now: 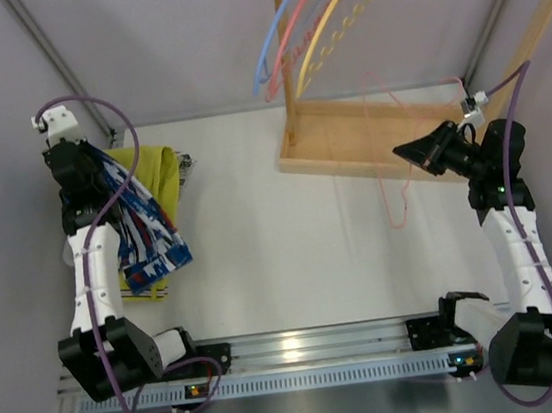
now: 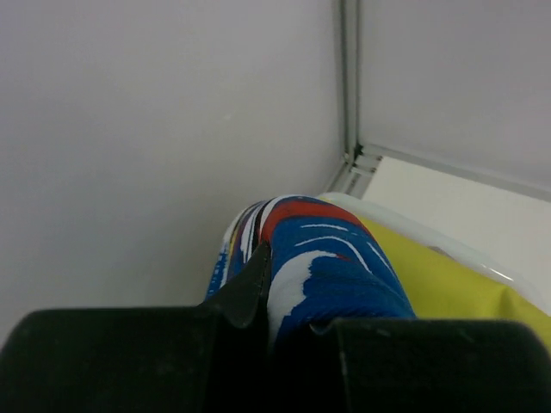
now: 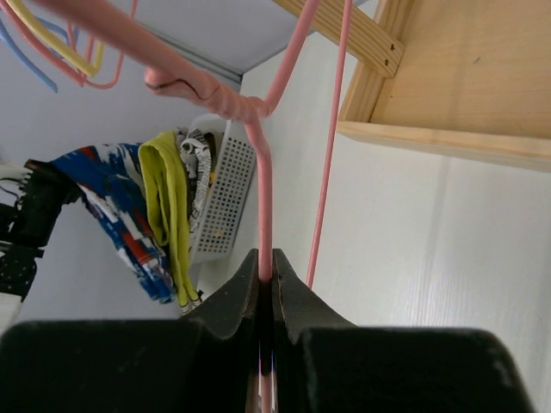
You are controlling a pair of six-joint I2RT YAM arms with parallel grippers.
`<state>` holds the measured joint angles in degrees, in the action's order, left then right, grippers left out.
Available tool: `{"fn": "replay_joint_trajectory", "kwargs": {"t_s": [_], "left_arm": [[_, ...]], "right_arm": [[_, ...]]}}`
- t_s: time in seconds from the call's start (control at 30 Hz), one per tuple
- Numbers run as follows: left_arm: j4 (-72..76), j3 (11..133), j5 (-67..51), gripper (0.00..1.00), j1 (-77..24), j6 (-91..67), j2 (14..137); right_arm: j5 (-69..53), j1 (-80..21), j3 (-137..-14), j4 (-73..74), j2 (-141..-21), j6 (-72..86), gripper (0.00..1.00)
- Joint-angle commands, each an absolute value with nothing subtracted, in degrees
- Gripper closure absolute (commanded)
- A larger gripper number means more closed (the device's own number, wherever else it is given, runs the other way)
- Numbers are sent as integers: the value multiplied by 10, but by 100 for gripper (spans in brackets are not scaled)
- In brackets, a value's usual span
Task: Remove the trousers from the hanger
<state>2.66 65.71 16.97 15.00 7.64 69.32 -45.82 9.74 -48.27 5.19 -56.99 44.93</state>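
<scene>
My left hand (image 2: pixel 288 301) is clenched on the trousers (image 2: pixel 331 258), which look soft, light and floppy, bunched in its grip, best pinched at a thick fold, while my right hand (image 3: pixel 265 268) clamps the stiff thin hanger (image 3: pixel 263 181), well apart.

The trousers (image 1: pixel 150 234) are soft, matt, creased cloth with a flat print. The hanger (image 3: pixel 263 181) looks like thin wire under a smooth pink coating with a slight sheen, wrinkled at the twist. The yellow garment (image 1: pixel 156 167) near the far left corner is plain matt cloth. The rack (image 1: pixel 350 149) is bare pale wood with visible grain. The tabletop (image 1: pixel 292 255) is white, smooth and matt; the rail (image 1: pixel 313 341) along its near edge is shiny ribbed metal. The left gripper (image 2: pixel 269 258) and right gripper (image 3: pixel 265 262) have matt black plastic fingers
</scene>
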Motion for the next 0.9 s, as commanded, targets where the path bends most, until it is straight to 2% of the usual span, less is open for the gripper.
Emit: {"fn": "replay_joint_trajectory", "kwargs": {"t_s": [0.0,0.1,0.17,0.2,0.27,0.3,0.4,0.43,0.5,0.53,0.57,0.6,0.87], "left_arm": [[121,690,104,100,146,26,710],[116,649,94,98,119,39,731],[89,628,92,89,101,40,741],[70,627,88,77,99,33,752],[8,640,82,67,98,17,765],[-15,646,76,57,99,12,768],[-48,657,53,44,100,5,759],[-48,657,43,34,100,4,740],[-64,666,33,24,100,3,723],[-78,688,19,12,100,3,716],[-112,701,9,5,100,2,703],[-128,713,3,2,100,6,695],[-190,735,-50,2,101,28,548]], "right_arm": [[-445,89,-548,65,-548,434,100],[-435,89,-579,82,-543,438,100],[-433,89,-600,94,-543,443,100],[-435,89,-606,94,-542,446,100],[-436,89,-622,100,-544,450,100],[-437,89,-627,100,-546,450,100],[-433,89,-649,106,-553,460,100],[-432,89,-661,108,-554,462,100],[-423,89,-671,117,-556,472,100],[-418,89,-684,123,-559,475,100],[-408,89,-690,136,-559,482,100],[-401,89,-697,143,-559,484,100],[-305,89,-754,218,-573,516,100]]}}
